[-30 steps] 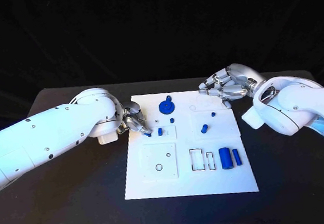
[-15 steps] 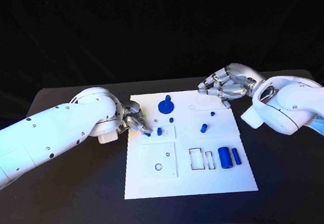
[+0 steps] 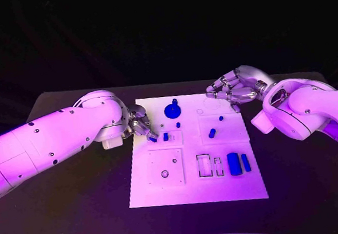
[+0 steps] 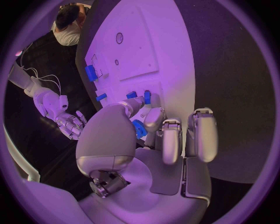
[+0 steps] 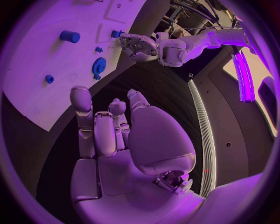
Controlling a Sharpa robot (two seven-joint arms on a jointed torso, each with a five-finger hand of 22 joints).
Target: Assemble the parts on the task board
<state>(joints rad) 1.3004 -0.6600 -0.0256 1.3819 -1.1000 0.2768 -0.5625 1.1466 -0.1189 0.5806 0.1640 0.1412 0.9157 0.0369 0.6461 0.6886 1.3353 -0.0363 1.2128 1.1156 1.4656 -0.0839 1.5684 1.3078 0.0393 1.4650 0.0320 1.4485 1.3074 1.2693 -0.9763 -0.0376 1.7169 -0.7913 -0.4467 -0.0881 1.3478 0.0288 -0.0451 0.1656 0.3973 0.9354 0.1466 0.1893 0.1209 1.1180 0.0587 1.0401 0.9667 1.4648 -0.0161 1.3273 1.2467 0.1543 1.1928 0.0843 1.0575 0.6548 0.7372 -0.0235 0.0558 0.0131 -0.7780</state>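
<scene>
Blue parts (image 3: 238, 163) mostly lie loose on my task board (image 3: 196, 189) mid-surface, so assembly looks barely begun. At my left wrist, my left hand (image 4: 143, 128) pinches one small blue piece (image 4: 139, 129). From my right wrist, my right hand (image 5: 111, 126) is curled, holding nothing.

A black bench (image 3: 80, 209) stands in a dark room — purple light falls across it, nothing but blackness behind.
</scene>
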